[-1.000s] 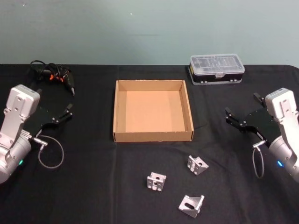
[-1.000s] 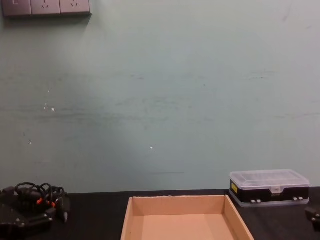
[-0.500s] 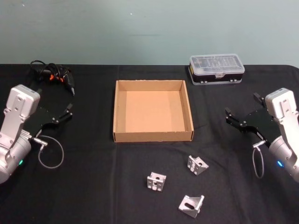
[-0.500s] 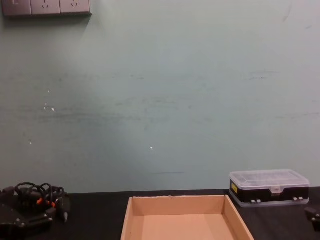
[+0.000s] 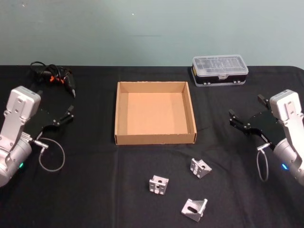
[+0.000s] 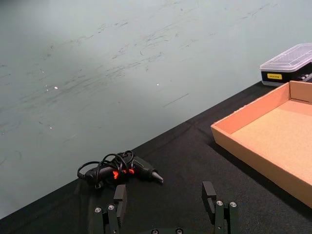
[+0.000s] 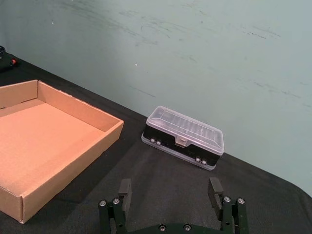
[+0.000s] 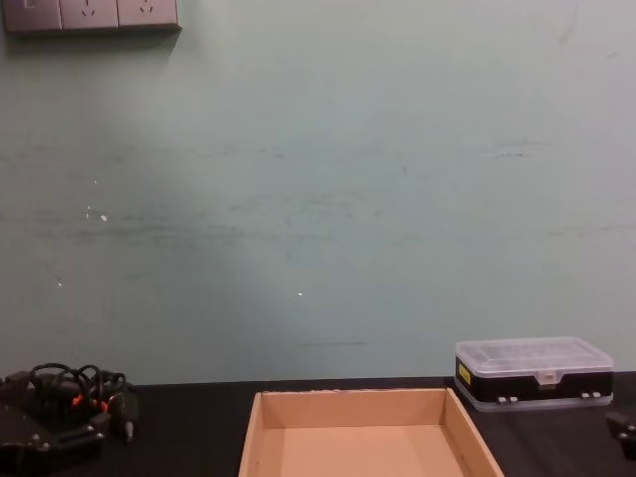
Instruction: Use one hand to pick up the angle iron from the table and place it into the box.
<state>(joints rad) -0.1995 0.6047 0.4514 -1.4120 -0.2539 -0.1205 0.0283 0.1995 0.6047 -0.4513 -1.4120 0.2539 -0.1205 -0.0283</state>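
Three silver angle irons lie on the black table (image 5: 95,190) in front of the box: one in the middle (image 5: 158,185), one to its right (image 5: 201,167) and one nearest the front edge (image 5: 194,208). The tan cardboard box (image 5: 155,138) sits at the table's centre with nothing in it; its rim also shows in the chest view (image 8: 363,396). My left gripper (image 5: 57,105) hovers open at the left side, far from the irons; its fingers (image 6: 120,195) hold nothing. My right gripper (image 5: 245,106) hovers open at the right side, its fingers (image 7: 215,187) holding nothing.
A black case with a clear lid (image 5: 220,70) stands at the back right, behind the box. A black tool with orange marks and a coiled cable (image 5: 54,78) lies at the back left. Bare tabletop surrounds the irons.
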